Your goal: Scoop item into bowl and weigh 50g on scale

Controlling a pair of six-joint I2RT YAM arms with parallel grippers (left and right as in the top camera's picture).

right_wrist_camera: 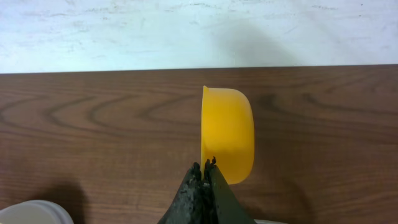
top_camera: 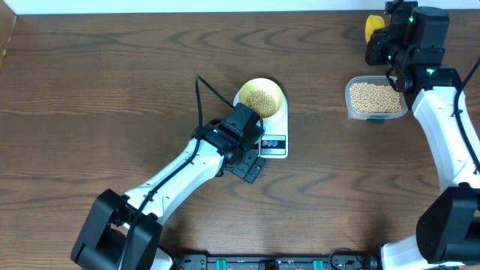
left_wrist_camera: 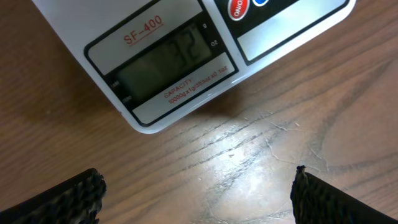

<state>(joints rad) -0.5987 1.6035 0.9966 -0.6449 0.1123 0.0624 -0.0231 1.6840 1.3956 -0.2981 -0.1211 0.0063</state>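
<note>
The pale yellow-green bowl (top_camera: 261, 97), filled with tan beans (top_camera: 260, 100), stands on the white scale (top_camera: 274, 144) at mid-table. My left gripper (top_camera: 250, 169) hovers low just in front of the scale, open and empty. In the left wrist view the scale's grey display (left_wrist_camera: 165, 65) faces me with faint digits, and bare wood lies inside my left gripper (left_wrist_camera: 199, 190). At the far right, my right gripper (top_camera: 386, 41) is shut on the small yellow scoop (top_camera: 373, 28). The right wrist view shows the scoop's cup (right_wrist_camera: 229, 140) turned on its side beyond my right gripper (right_wrist_camera: 206, 167), its handle hidden.
A clear plastic tub (top_camera: 376, 98) of beans sits on the right, just below the right gripper. A black cable (top_camera: 210, 91) runs from the left arm beside the scale. A white wall (right_wrist_camera: 186, 31) borders the table's far edge.
</note>
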